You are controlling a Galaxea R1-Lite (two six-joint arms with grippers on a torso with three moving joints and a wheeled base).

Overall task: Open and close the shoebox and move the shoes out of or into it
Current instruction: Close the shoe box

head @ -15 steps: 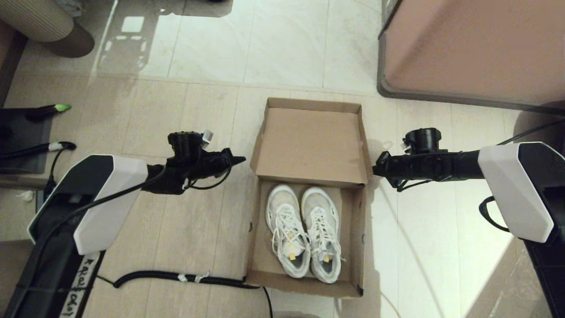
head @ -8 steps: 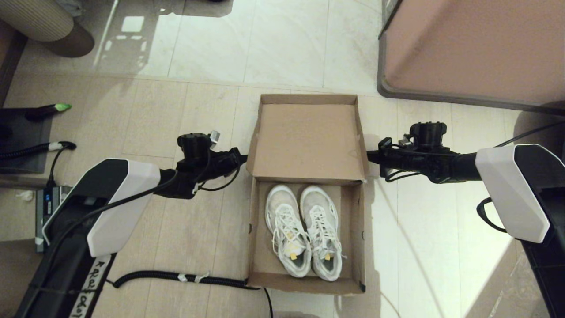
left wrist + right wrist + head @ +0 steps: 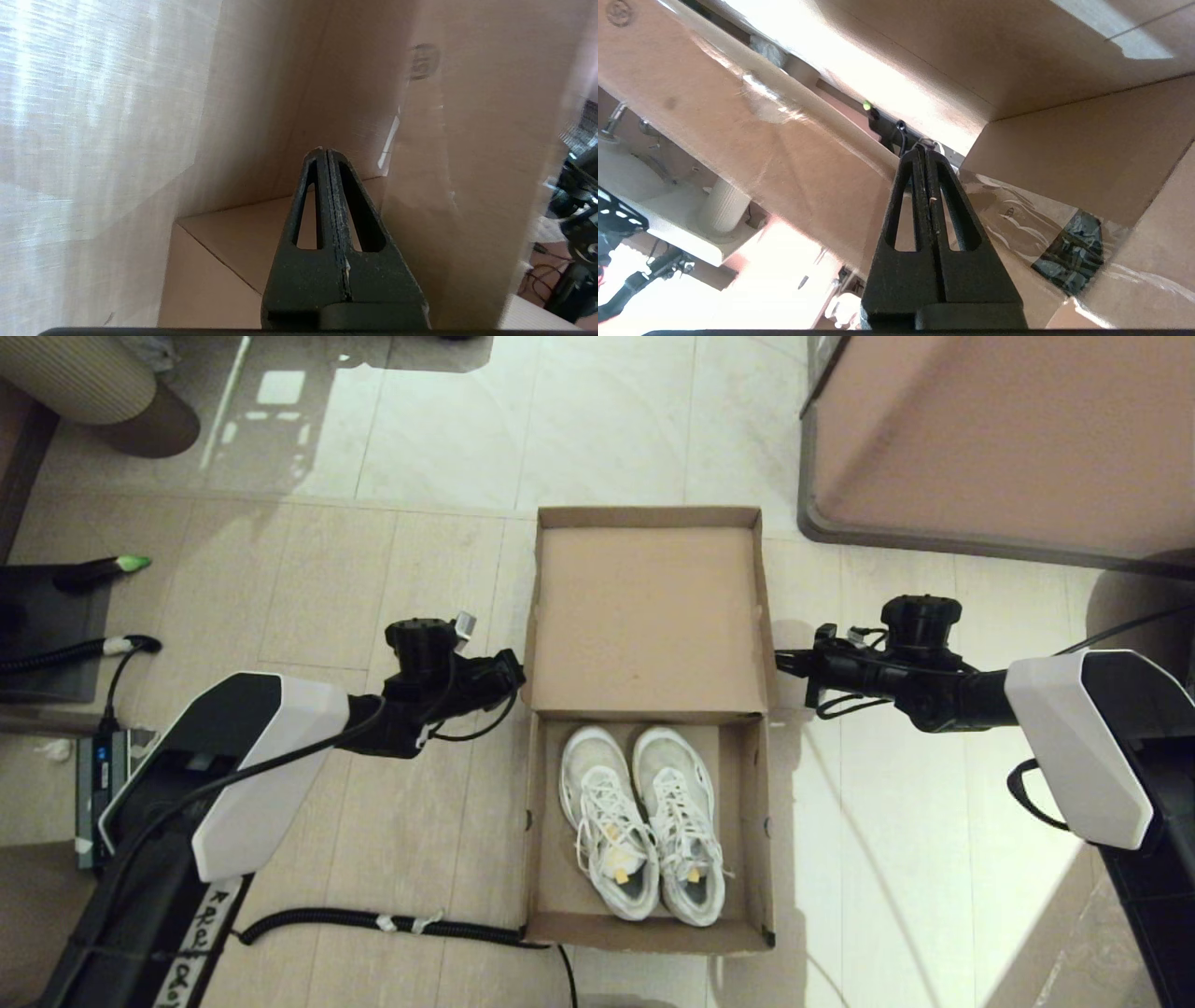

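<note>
The shoebox [image 3: 644, 933] sits on the floor between my arms, its lid [image 3: 644, 607] raised higher than a second ago, so I judge the closing just begun. The shoes [image 3: 642, 835] lie inside, toes toward the lid, along the box's long axis. Left gripper [image 3: 512, 674] and right gripper [image 3: 784, 663] flank the lid, both clenched empty.
</note>
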